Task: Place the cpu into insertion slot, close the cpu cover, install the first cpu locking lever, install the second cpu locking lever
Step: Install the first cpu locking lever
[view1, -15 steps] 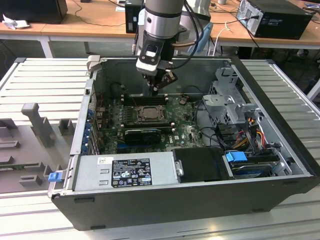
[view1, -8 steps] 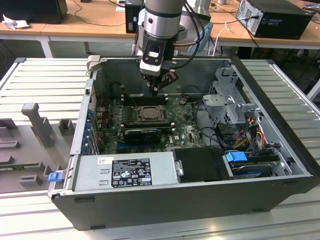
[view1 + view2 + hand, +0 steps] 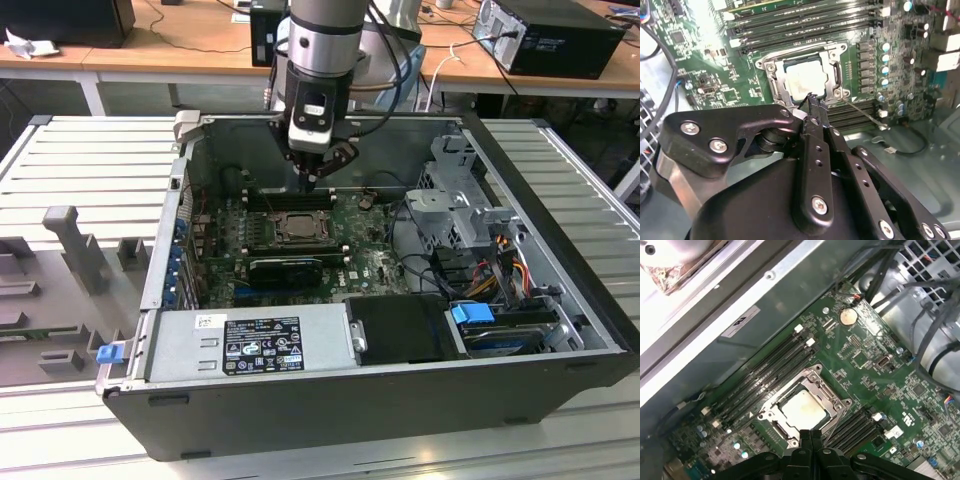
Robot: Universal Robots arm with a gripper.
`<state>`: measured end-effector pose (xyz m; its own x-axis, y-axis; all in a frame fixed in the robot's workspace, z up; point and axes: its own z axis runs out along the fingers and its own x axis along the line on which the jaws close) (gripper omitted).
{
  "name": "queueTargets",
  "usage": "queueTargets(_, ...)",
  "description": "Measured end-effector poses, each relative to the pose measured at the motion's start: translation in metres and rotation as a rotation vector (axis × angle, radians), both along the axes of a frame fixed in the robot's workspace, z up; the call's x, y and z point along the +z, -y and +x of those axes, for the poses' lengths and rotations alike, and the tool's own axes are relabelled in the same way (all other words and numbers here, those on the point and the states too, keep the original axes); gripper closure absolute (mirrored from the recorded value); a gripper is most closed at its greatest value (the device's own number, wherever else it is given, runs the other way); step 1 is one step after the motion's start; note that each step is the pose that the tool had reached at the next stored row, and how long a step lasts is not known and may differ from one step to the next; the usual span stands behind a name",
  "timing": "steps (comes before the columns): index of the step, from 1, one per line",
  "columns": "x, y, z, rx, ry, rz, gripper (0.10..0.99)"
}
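inside the open computer case (image 3: 400, 405), flat on the green motherboard (image 3: 865, 365): the insertion slot (image 3: 771, 70), square, sides in line with the long black memory slots (image 3: 767, 375) flanking it. seated within it, the cpu (image 3: 805, 79), level, pale metal top up, edges square to the slot's rim; equal-sided, so no long axis to name. down over both, the cpu cover (image 3: 832, 75), lying flat, chip visible through its central cut-out. off one corner of the slot, a thin metal locking lever (image 3: 863, 114), long axis angling away from the slot across the memory slots on that side; cannot tell whether raised or lying low. just beside that corner, the gripper (image 3: 812, 101), fingers pressed together, nothing seen pinched, tips pointing down at the board; cannot tell whether touching the rim. in the exterior view, hangs upright from the arm (image 3: 325, 40) above the slot's far side. elsewhere in the case: a long black card (image 3: 285, 268) just on the slot's near side, long axis running from the exterior view's left to its right; a grey power supply (image 3: 255, 345) along the near wall; a metal drive cage (image 3: 455, 205) and coloured cables (image 3: 500, 270) toward the exterior view's right.
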<state>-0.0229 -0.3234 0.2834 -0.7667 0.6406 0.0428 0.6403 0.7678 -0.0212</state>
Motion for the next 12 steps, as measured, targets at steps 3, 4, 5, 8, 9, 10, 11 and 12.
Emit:
queueTargets(3,-0.0001,0.0,0.0,0.06,0.0006,0.0,0.98)
queueTargets(4,-0.0003,0.0,0.0,0.084,0.0023,0.0,0.98)
queueTargets(5,-0.0006,0.0,-0.0001,0.1,0.0089,0.0,0.98)
queueTargets(8,-0.0009,0.0,-0.0023,0.102,0.0287,0.039,0.98)
queueTargets(9,-0.001,0.0,-0.0023,0.102,0.0297,0.057,0.98)
queueTargets(10,-0.0011,0.0,-0.0023,0.106,0.0302,0.07,0.98)
queueTargets(11,-0.0012,0.0,-0.0024,0.113,0.0303,0.077,0.98)
queueTargets(12,-0.0012,-0.0001,-0.0024,0.124,0.03,0.079,0.98)
